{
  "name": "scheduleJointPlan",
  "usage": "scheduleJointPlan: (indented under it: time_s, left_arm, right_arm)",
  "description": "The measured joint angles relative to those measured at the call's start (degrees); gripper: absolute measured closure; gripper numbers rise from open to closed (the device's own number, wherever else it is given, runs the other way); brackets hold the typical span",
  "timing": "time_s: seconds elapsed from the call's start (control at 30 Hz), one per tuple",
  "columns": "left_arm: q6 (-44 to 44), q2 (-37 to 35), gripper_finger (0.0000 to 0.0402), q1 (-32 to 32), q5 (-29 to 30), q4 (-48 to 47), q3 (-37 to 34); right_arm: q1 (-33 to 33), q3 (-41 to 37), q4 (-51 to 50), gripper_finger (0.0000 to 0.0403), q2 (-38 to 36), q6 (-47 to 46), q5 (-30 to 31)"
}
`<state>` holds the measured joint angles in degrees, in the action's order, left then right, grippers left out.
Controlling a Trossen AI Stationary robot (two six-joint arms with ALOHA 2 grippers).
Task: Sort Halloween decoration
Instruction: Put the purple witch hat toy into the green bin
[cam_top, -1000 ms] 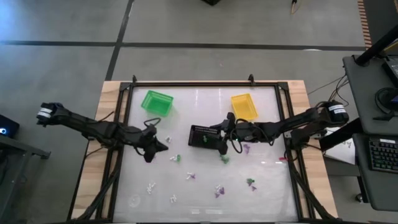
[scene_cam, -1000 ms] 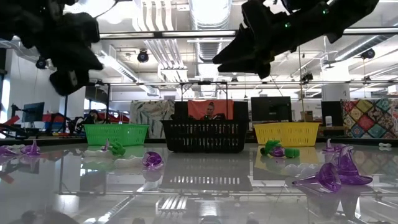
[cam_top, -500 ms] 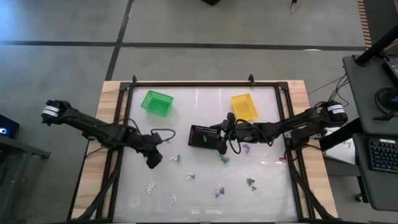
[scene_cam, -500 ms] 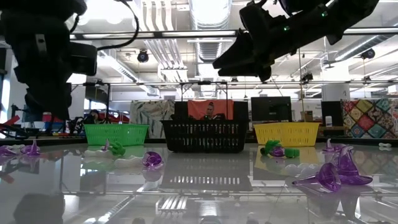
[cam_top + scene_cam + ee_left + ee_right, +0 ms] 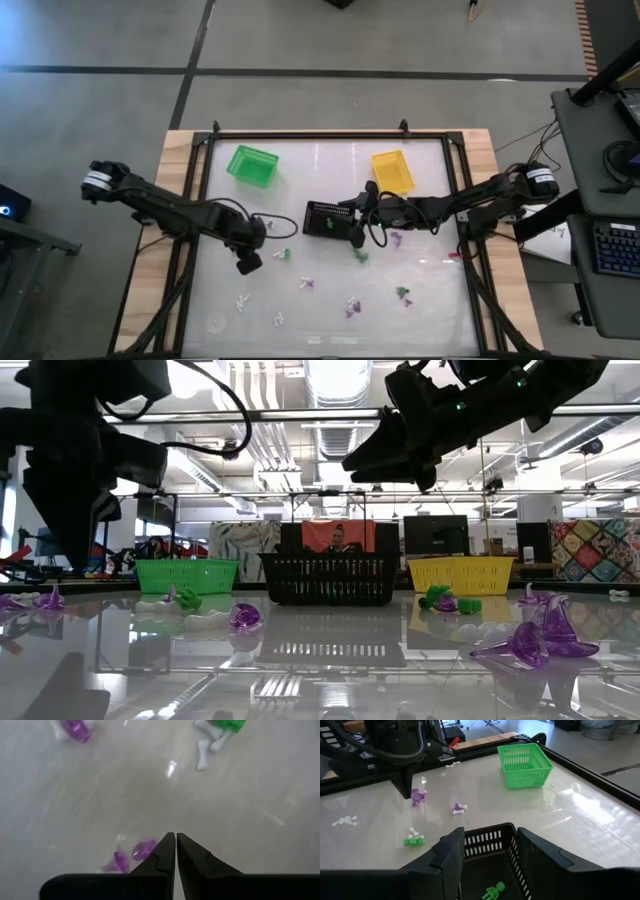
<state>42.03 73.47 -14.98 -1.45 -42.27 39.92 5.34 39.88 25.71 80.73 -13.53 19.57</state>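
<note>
Left hand (image 5: pixel 246 264) moved down; tiny green, purple, white trinkets (image 5: pixel 307 284).

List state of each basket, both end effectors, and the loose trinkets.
Left end effector: shut, empty, just above a purple trinket.
Right end effector: open, empty, over the black basket.
Black basket: upright, one green trinket inside.
Green basket: upright, looks empty.
Yellow basket: upright, looks empty.
Loose trinkets: scattered on the table, unsorted.
</note>
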Motion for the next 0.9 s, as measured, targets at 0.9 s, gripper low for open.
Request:
scheduleJointPlan:
  time_s: [0.9]
  left_arm:
    - [1.0, 13.0, 0.0279, -0.2, 0.9, -9.2, 5.4]
  right_arm:
    - [0.0, 0.0, -0.2, 0.0232, 0.0, 0.0, 0.0]
